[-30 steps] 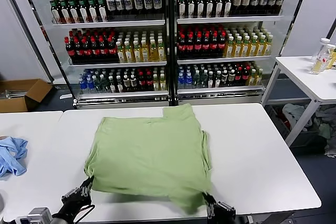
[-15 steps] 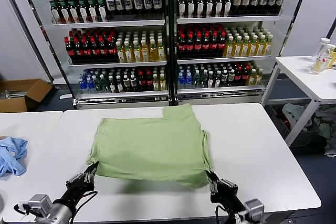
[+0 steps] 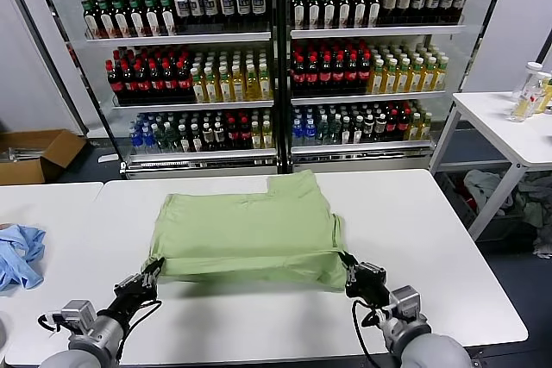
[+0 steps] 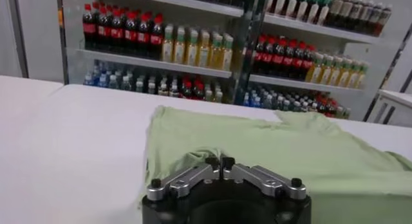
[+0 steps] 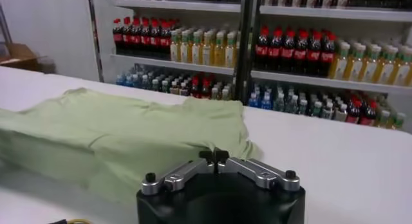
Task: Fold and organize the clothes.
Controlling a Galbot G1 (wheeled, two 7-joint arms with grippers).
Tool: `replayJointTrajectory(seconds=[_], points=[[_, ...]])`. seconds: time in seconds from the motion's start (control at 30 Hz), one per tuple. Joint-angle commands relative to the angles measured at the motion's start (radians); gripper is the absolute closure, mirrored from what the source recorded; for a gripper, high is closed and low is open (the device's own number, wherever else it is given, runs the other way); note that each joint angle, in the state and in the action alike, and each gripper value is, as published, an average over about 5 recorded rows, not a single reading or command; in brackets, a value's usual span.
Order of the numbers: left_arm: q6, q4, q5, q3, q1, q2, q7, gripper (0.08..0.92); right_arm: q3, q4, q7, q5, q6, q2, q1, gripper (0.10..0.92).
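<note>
Green shirt (image 3: pixel 246 230) spread on the white table (image 3: pixel 431 239), in the middle, a sleeve (image 3: pixel 293 183) poking toward the far edge. Near hem lifted off the tabletop and drawn over the body of the shirt, so a fold runs across the near side with a shadow beneath. Lifted at both near corners.

Left gripper (image 3: pixel 153 266) at the near left corner, fingers pressed together on the hem there. In the left wrist view, left gripper (image 4: pixel 219 162) tips meeting on the fabric edge, shirt (image 4: pixel 309 148) stretching away toward the cooler. Right gripper (image 3: pixel 347 261) at the near right corner, likewise pinched tight on the hem. In the right wrist view, right gripper (image 5: pixel 214 156) tips closed on cloth, shirt (image 5: pixel 116 138) draped loosely off to one side, table (image 5: pixel 335 154) bare beyond.

Blue cloth (image 3: pixel 19 254) crumpled on the neighbouring table (image 3: pixel 43 204) at far left, well apart from the shirt. Behind the tables, a glass-door cooler (image 3: pixel 276 58) full of bottles in rows. Cardboard box (image 3: pixel 34 154) on the floor at left. Another white table (image 3: pixel 509 127) at right with bottles (image 3: pixel 528 92) on it, a heap of clothes (image 3: pixel 509 200) underneath.
</note>
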Motion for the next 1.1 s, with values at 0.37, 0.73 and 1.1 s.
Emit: replayJointTrajectory(seconds=[0.37,0.73,1.1], points=[[-0.011,0.155,0.06,0.041,-0.104,-0.012,-0.014,0.913,-0.069,-0.099,-0.016,-0.098,0.012,0.022,0.073,0.898],[-0.042,0.181,0.103,0.034,-0.094,-0.032,-0.045,0.644,-0.025,-0.035,0.001,-0.092,-0.023,0.05,-0.016,0.603],[-0.038,0.234,0.113,0.046,-0.132,-0.015,-0.055,0.341,-0.009,-0.03,0.076,0.06,-0.123,0.097,-0.067,0.3]])
